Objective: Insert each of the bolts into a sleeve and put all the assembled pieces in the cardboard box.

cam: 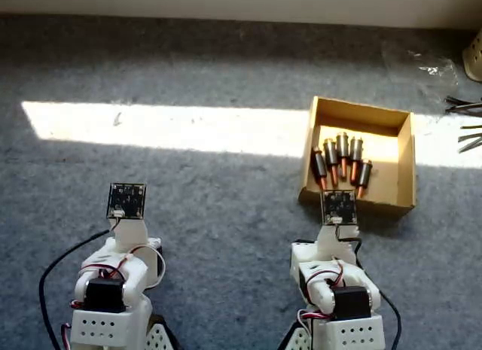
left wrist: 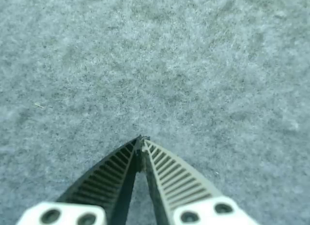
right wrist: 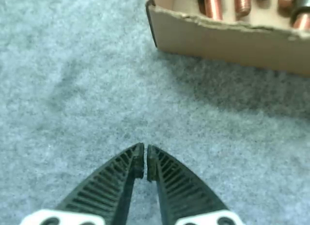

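Though the right wrist view's edge cuts them off, five pieces (cam: 343,158) — dark sleeves, coppery threaded ends — lie side by side in the cardboard box (cam: 363,109). The ribbed left tool (left wrist: 141,142) and right tool (right wrist: 145,162) each hang with tips together over the fuzzy grey table (cam: 226,214) — the right near the box's ragged wall.

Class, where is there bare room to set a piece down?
Bare: the grey mat between the left hand and the cardboard box, and the box floor along its right wall. Crowded: the box's left half, holding five assembled pieces.
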Robot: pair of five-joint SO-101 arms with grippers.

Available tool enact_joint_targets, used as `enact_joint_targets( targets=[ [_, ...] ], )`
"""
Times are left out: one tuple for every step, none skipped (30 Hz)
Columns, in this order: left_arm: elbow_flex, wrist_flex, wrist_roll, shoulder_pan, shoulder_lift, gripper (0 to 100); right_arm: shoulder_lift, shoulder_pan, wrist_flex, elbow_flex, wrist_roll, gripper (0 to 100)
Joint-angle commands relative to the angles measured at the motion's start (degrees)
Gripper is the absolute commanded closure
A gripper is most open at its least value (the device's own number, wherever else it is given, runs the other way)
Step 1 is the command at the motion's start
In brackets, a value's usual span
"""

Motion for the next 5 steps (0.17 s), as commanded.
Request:
enact_joint_targets(
  targets=[
    [1.36, 0.35, -0.09, 0.75, -0.04, 99, -0.40, -0.57, 0.40, 8.04, -0.09, 99.3],
    [1.36, 0.35, -0.09, 0.75, -0.04, 99, -0.40, -0.57, 0.40, 8.04, -0.09, 99.3],
    [1.36, 0.35, -0.09, 0.75, -0.04, 99, -0.40, -0.57, 0.40, 8.04, -0.09, 99.3],
    [1.36, 0.35, -0.09, 0.75, -0.04, 99, -0.40, -0.57, 0.40, 8.04, -0.09, 99.3],
    [1.36, 0.35, -0.09, 0.75, -0.04, 99, -0.40, -0.57, 0.40, 8.04, -0.09, 99.3]
  ],
)
